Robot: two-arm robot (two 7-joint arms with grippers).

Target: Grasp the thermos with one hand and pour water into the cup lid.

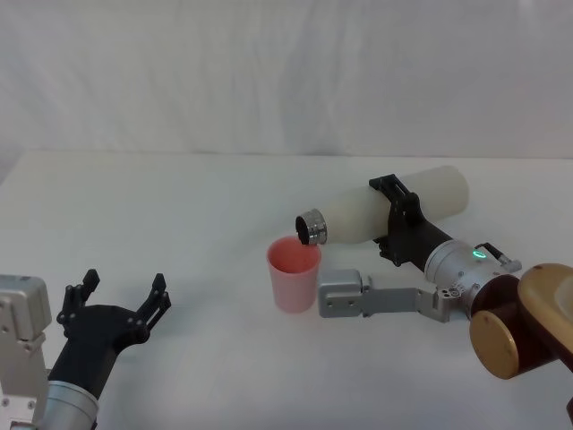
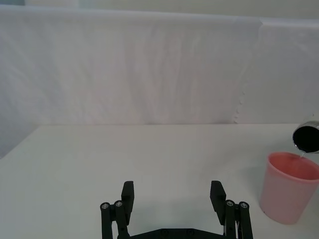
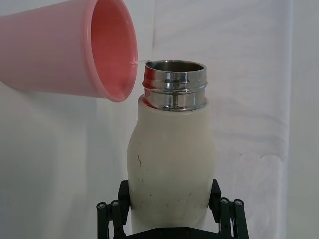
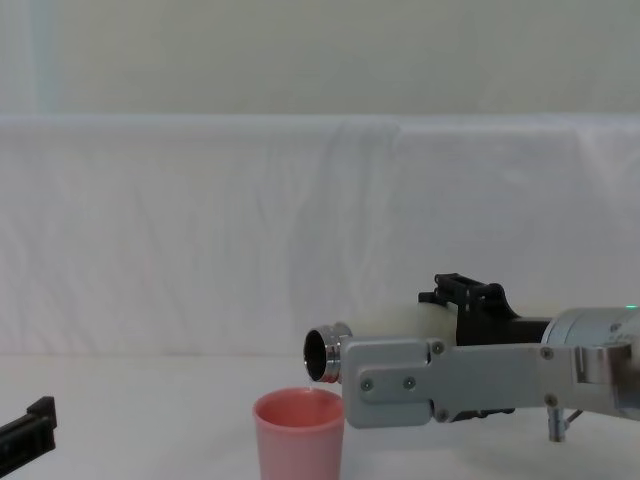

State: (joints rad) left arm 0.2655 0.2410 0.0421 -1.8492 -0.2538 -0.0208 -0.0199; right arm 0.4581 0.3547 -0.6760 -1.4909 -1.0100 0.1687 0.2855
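Nearest the head camera, at lower left: left gripper [image 1: 123, 297], black-fingered on a grey and silver arm, fingers spread wide with nothing between them, hovering low over the white table [image 1: 179, 206]. From the left wrist view, same gripper [image 2: 172, 195] with its two black pads well apart and bare tabletop between.

Right side, reaching in from lower right: right gripper [image 1: 400, 218], black fingers on a light grey and silver arm with visible screws and a small green light, pinching the tall slim cream-white thermos [image 1: 394, 210] around its body. From the right wrist view, black fingers [image 3: 125, 193] pressed against both sides of the bottle's lower body.

Thermos held off the table, tipped close to horizontal, base toward the far right, shiny steel threaded neck pointing left and slightly down. From the chest view, thermos [image 4: 410, 322] partly hidden behind the grey arm link, open steel mouth showing just above and to the right of the cup.

Directly below the mouth: small salmon-pink plastic cup lid [image 1: 293, 273], upright on the table, near the middle, open end up. From the right wrist view, cup lid [image 3: 70, 50] just beside the steel neck, rim close to the mouth, with a thin clear thread of water between them. From the left wrist view, cup lid [image 2: 290, 186] with the dark bottle mouth just above its rim.

Behind: pale draped cloth backdrop [image 4: 200, 220].
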